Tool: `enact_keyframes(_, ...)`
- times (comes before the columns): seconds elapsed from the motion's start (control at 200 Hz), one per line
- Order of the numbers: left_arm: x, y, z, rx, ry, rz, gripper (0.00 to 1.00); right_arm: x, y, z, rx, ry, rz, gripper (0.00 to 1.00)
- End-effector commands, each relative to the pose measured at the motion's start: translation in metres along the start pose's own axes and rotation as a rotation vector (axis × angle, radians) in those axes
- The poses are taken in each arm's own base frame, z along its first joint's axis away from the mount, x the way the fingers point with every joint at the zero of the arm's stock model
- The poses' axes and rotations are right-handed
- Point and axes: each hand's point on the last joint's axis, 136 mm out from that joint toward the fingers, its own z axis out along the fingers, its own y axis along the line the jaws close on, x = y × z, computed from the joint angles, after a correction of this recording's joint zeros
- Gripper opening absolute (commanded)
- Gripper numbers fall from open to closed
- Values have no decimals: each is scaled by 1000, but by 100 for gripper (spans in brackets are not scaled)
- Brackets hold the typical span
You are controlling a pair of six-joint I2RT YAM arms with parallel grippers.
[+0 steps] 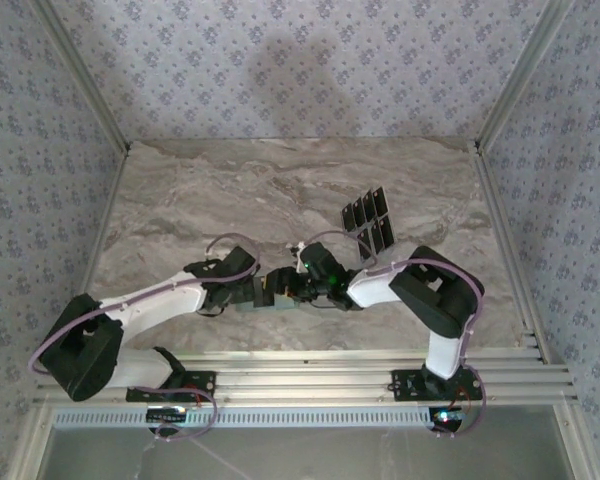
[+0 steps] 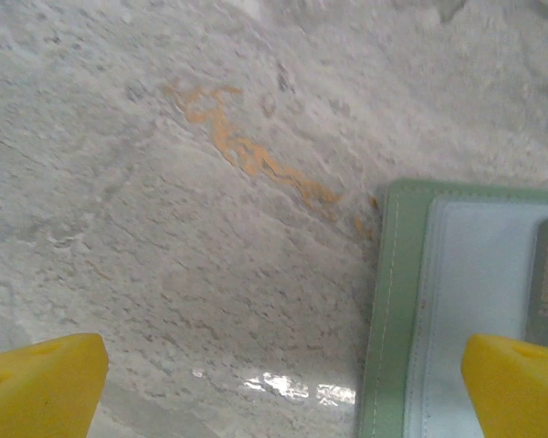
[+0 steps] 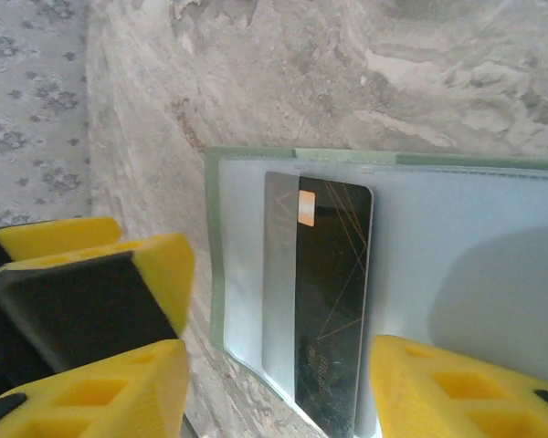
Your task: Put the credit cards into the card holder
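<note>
The pale green card holder [image 3: 215,228] lies open on the marble table, its clear inner pocket facing up. One dark credit card [image 3: 333,310] with a gold chip lies partly slid into that pocket. My right gripper [image 3: 279,365] hangs open over it, with a yellow finger on each side and gaps to the card. My left gripper [image 2: 274,388] is wide open, one finger [image 2: 516,383] over the holder's edge [image 2: 397,310] and the other above bare marble. Several more credit cards [image 1: 368,220] lie fanned out behind the grippers. Both grippers [image 1: 280,288] meet at the table's middle front.
The marble table [image 1: 230,190] is walled by patterned panels on three sides. An aluminium rail [image 1: 310,375] runs along the near edge by the arm bases. An orange stain [image 2: 247,155] marks the marble beside the holder.
</note>
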Motion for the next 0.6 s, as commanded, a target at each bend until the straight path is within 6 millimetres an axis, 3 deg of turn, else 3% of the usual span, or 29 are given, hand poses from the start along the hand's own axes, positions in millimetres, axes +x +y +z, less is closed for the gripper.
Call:
enact_keyframes(0.0, -3, 11, -8, -16, 10, -5, 100, 3, -11, -11, 130, 41, -48, 57)
enact_keyframes(0.14, 2, 22, -4, -35, 31, -29, 100, -1, -13, -18, 242, 60, -114, 45)
enact_keyframes(0.265, 10, 33, 1, -63, 51, -49, 100, -2, -19, -19, 362, 91, -181, 22)
enact_keyframes(0.34, 16, 37, 5, -76, 63, -63, 100, -1, -23, -17, 407, 111, -209, 14)
enact_keyframes(0.595, 31, 43, 15, -91, 96, -83, 100, 1, -27, -1, 450, 150, -235, 9)
